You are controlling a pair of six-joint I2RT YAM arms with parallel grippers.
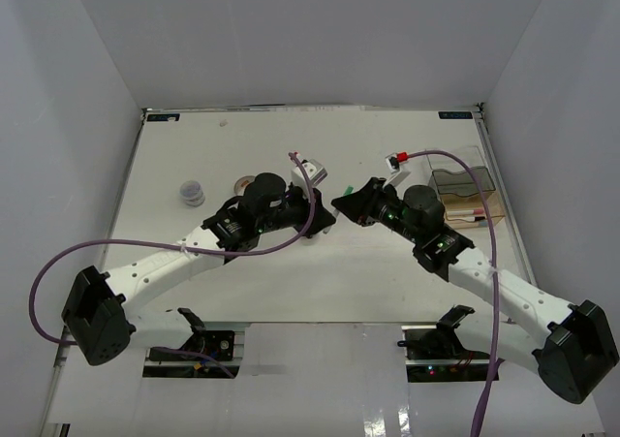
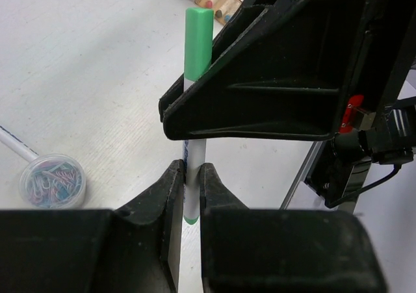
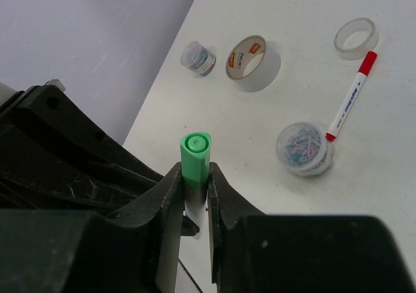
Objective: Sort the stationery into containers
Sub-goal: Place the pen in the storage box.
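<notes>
A white marker with a green cap [image 2: 198, 39] is held in mid-air by both grippers at the table's middle. My left gripper [image 2: 193, 169] is shut on its white barrel near the tail end. My right gripper [image 3: 194, 173] is shut on it just below the green cap [image 3: 195, 151]. In the top view the two grippers meet, left [image 1: 325, 219] and right [image 1: 344, 202]. The organiser [image 1: 467, 193], clear grey compartments joined to a tan tray, stands at the right and holds markers. A red-capped marker [image 3: 351, 97], a clear ring [image 3: 355, 36], a beige tape roll [image 3: 250, 60] and two clear tubs [image 3: 303, 149] [image 3: 198, 57] lie on the table.
In the top view one tub [image 1: 194, 193] and the tape roll [image 1: 247, 181] lie left of the left arm. The other tub [image 2: 52, 179] of paper clips sits under the left wrist. White walls enclose the table on three sides.
</notes>
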